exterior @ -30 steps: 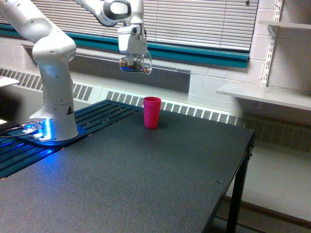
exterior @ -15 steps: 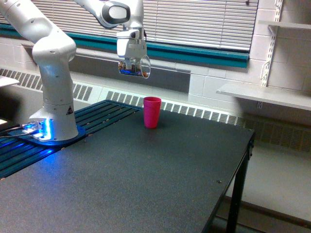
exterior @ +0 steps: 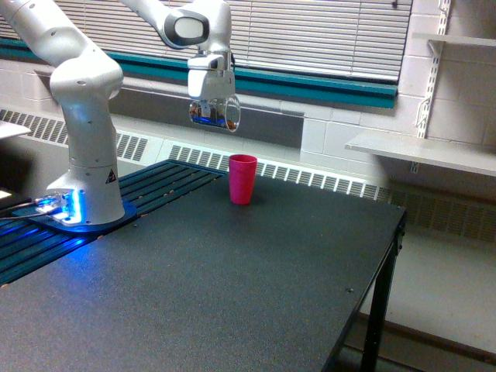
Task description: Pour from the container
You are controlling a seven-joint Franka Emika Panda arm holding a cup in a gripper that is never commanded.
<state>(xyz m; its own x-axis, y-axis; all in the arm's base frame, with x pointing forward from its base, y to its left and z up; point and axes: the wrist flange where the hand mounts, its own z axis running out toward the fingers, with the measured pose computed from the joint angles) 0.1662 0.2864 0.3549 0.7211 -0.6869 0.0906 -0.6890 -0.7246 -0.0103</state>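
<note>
The gripper grips the glass cup tilted, approaching; next carry it over the pink cup below.

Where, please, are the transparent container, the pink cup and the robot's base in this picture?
transparent container (exterior: 215,113): exterior view, on its clear side wall, below the tool.
pink cup (exterior: 242,180): exterior view, middle of its outer wall.
robot's base (exterior: 91,203): exterior view, on the white pedestal's lower part.
</note>
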